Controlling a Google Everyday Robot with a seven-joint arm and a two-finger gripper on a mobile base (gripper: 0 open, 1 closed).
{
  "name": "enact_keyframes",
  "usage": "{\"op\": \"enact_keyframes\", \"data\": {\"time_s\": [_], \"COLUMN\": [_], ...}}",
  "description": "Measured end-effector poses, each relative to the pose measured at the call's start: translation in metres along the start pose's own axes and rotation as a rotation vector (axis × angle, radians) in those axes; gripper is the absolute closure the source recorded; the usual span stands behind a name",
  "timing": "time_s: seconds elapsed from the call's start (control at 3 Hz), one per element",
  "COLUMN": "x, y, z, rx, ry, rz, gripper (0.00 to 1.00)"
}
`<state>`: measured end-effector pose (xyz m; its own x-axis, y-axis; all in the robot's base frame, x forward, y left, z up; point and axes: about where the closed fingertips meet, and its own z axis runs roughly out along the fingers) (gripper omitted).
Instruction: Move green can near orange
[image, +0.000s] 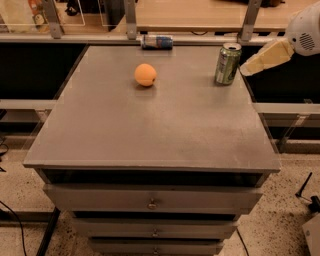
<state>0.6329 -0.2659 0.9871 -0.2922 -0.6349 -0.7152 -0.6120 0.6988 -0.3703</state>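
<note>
The green can (228, 64) stands upright near the far right edge of the grey table top (150, 135). The orange (145, 75) sits on the same top, well to the can's left and at about the same depth. My gripper (248, 67), beige with a white wrist behind it, reaches in from the right edge of the camera view. Its tip is just right of the can at mid height, a small gap away, and holds nothing that I can see.
A blue and silver can (156, 42) lies on its side at the table's far edge. Metal posts and a wooden surface stand behind it. Drawers (152, 202) sit below the top. A rail (285, 107) runs along the right side.
</note>
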Motion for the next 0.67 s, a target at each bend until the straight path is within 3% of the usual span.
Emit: {"op": "enact_keyframes", "data": {"time_s": [0.67], "x": [0.008], "y": [0.000], "z": [0.016], "rx": [0.007], "ry": [0.005], "rz": [0.076], "gripper": [0.00]}}
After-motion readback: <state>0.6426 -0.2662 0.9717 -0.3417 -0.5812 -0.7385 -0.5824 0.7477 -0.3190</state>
